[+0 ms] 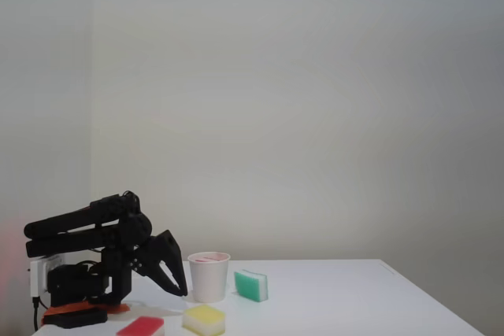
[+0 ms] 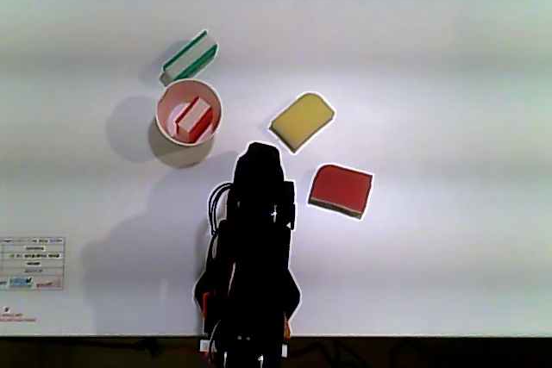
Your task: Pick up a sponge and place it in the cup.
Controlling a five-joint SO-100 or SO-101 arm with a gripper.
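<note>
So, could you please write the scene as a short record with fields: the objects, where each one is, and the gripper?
cup: upright on the table
red and white sponge: inside the cup, tilted
green sponge: on its edge, beside the cup
yellow sponge: flat on the table
wide red sponge: flat on the table
gripper: pointing down beside the cup, holding nothing; open or shut unclear

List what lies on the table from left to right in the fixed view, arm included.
Arm base → jaws of the gripper → cup → green sponge. The flat red sponge and the yellow sponge lie nearer the camera and overlap that row, so they are left out.
</note>
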